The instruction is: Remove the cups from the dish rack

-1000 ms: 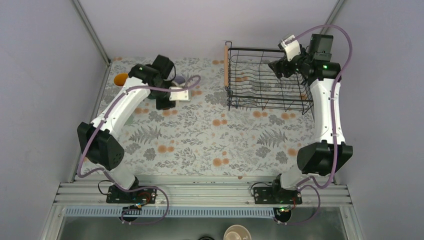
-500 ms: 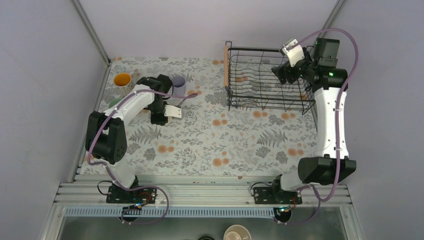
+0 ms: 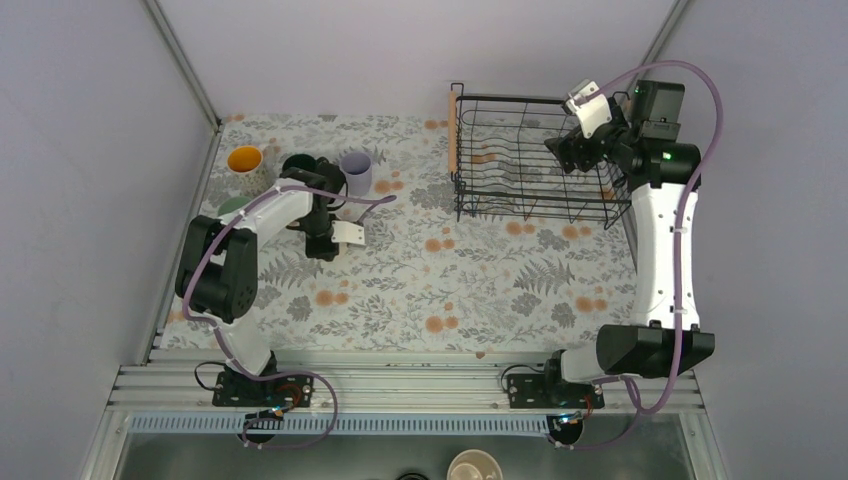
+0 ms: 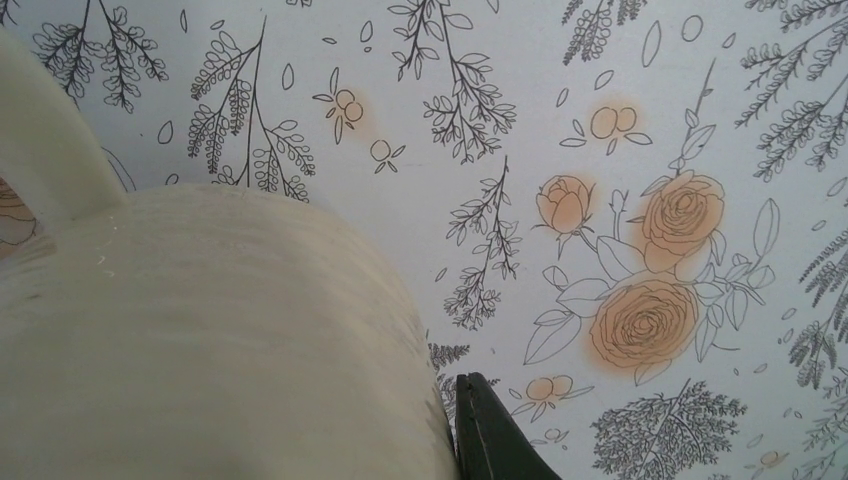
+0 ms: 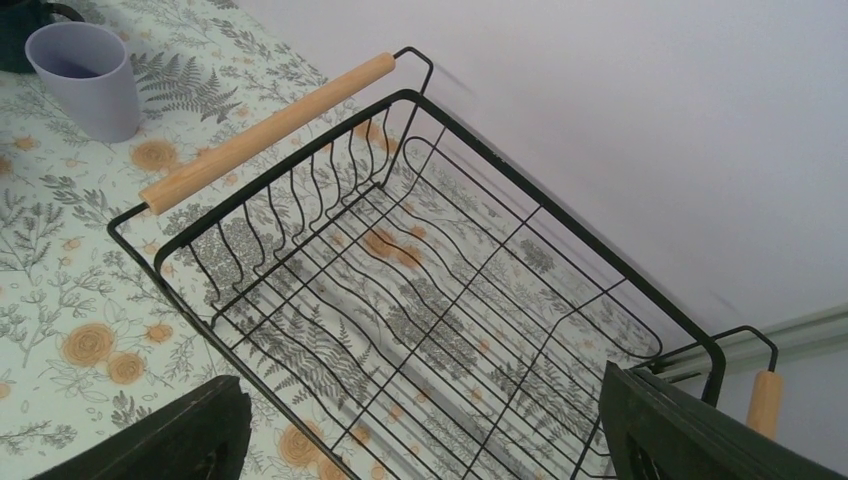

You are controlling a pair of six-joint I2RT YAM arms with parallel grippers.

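- The left arm folds back tight, and its left gripper (image 3: 322,243) points down, clamped on the cream mug (image 4: 200,340). One finger (image 4: 490,435) presses the mug's wall; the other is hidden.
- The right arm reaches up tall, with the right gripper (image 3: 565,150) spread wide above the dish rack (image 3: 457,130).
- The floral mug (image 3: 244,160), dark green mug (image 3: 298,163), lavender tumbler (image 3: 355,170) and mint green cup (image 3: 232,205) stand at the far left, well apart from the rack.
- A floral cloth (image 3: 450,280) covers the table, with pale grey walls around it.
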